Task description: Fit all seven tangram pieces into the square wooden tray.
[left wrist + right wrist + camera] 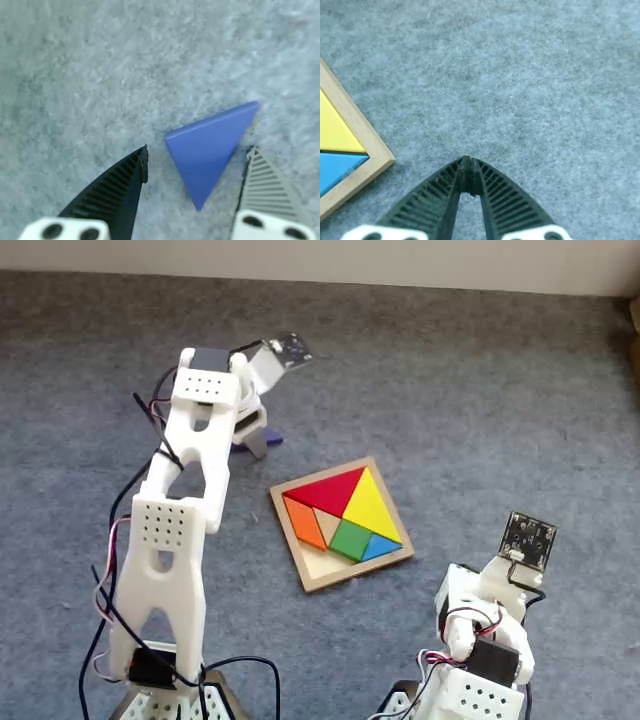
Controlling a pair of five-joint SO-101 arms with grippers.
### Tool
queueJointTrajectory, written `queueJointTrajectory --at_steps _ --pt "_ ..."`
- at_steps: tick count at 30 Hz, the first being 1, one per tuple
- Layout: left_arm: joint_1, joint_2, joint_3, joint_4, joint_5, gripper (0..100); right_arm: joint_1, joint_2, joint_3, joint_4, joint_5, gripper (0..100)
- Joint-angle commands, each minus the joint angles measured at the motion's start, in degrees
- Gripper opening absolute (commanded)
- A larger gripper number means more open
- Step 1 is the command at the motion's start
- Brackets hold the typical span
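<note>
While the wooden tray is being left with one gap, the blue triangle is being straddled, ungripped, far-left of it by the spread left end effector; the right end effector is being held clenched, empty.

Grey-blue short-pile carpet, pale wall strip along its far edge, soft even light
</note>
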Motion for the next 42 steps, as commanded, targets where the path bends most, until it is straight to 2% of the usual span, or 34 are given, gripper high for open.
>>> queueJointTrajectory --at_steps 1,10,13,19,32,37,42 --pt "3.4 -0.5 -1.3 -0.5 -2.1 31 0.7 -0.6 8.2 0.4 0.5 0.5" --pt "5.1 2.5 -1.7 -0.9 -2.5 31 0.7 -0.6 8.2 0.4 0.5 0.5" --pt "5.8 5.0 -1.7 -0.8 -6.2 31 0.7 -0.6 8.2 0.4 0.5 0.5" --pt "6.0 6.2 -1.8 -1.0 -6.7 25 0.7 -0.6 8.2 0.4 0.5 0.5" --pt "6.5 6.1 -1.8 -0.2 -9.8 24 0.7 -0.6 8.2 0.4 0.5 0.5" --pt "6.4 6.2 -7.0 6.8 -9.9 14 0.7 -0.6 8.2 0.4 0.5 0.5" --pt "6.5 6.2 -15.0 15.4 -9.9 14 0.7 -0.6 8.2 0.4 0.5 0.5"
